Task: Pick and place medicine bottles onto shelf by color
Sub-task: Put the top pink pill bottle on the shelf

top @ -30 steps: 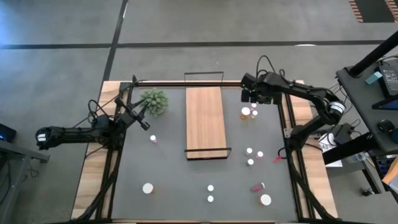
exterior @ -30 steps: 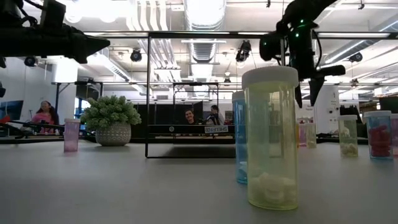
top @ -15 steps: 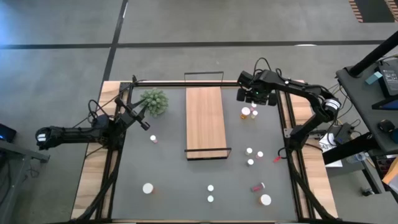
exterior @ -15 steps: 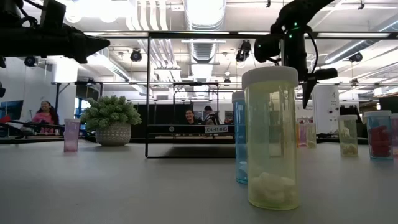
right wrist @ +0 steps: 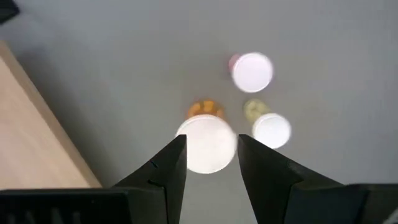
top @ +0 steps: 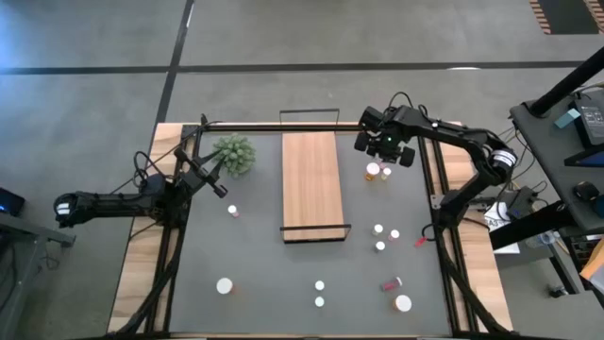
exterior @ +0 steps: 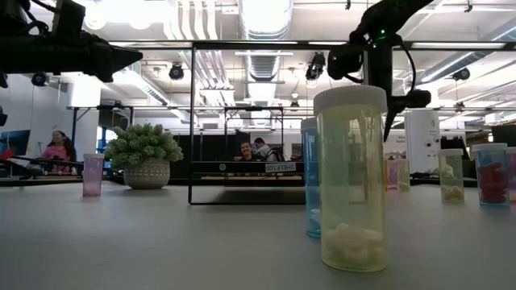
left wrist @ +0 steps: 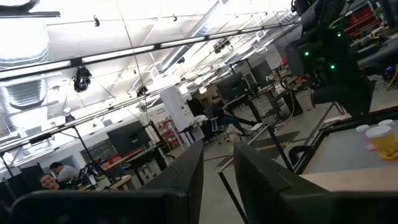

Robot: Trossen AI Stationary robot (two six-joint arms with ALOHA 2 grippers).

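The shelf [top: 311, 184] is a light-wood board lying in the middle of the table, with nothing on it. Medicine bottles stand scattered on the grey table top. Three of them stand close together right of the shelf: an orange one [top: 375, 171] [right wrist: 205, 144], a yellowish one [right wrist: 272, 130] and a pink one [right wrist: 252, 71]. My right gripper [top: 382, 151] [right wrist: 211, 142] hangs open above this group, pointing down, with its fingers on either side of the orange bottle's white cap but well above it. My left gripper [top: 219, 187] [left wrist: 217, 174] is open and empty at the table's left, next to the plant.
A green potted plant [top: 234, 153] stands at the far left. Other bottles stand at the left [top: 232, 211], near the front edge [top: 225, 284] [top: 319, 293] and at the right [top: 382, 236]; a red one [top: 392, 282] lies on its side. A black frame [top: 283, 125] edges the table.
My right gripper has gone a little toward the table's left edge, still high, and now hangs over the group of three bottles beside the shelf. No bottle has moved.
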